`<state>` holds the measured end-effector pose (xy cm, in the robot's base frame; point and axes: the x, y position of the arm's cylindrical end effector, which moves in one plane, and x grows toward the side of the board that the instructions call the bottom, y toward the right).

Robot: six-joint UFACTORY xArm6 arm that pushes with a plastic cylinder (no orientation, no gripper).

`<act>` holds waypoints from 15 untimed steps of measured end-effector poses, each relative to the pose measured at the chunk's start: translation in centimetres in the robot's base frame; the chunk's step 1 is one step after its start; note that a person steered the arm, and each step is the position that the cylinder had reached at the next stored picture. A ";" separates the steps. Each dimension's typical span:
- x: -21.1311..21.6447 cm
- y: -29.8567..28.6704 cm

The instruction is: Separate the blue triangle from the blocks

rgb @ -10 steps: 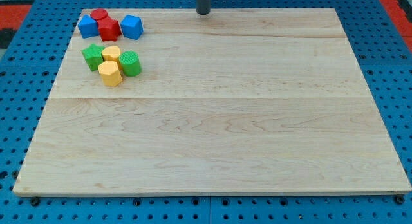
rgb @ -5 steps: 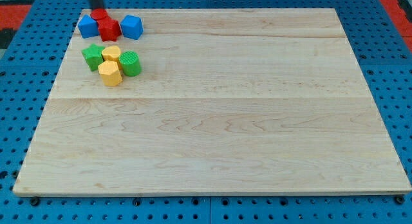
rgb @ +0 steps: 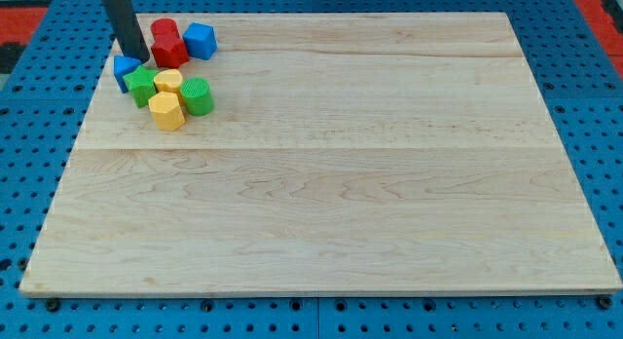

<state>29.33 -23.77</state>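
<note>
My tip (rgb: 136, 58) stands at the view's top left, touching the top of the blue triangle (rgb: 124, 70), which lies by the board's left edge against the green block (rgb: 142, 85). Right of the rod sit a red cylinder (rgb: 164, 30) and a red block (rgb: 170, 52), then a blue cube (rgb: 200, 40). Below them are a yellow block (rgb: 169, 81), a yellow hexagonal block (rgb: 166, 112) and a green cylinder (rgb: 197, 95).
The wooden board (rgb: 331, 173) lies on a blue pegboard (rgb: 19, 134). The blue triangle is close to the board's left edge.
The rod swept from the top middle to the top left, then moved level toward the near side. The blue triangle slid down from beside the red blocks to the green block. The red blocks shifted slightly right.
</note>
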 end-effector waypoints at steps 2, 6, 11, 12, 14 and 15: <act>-3.7 -1.4; 2.5 -2.5; 6.2 5.1; 6.2 5.9; 8.3 12.7; 11.6 14.4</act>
<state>40.91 -9.42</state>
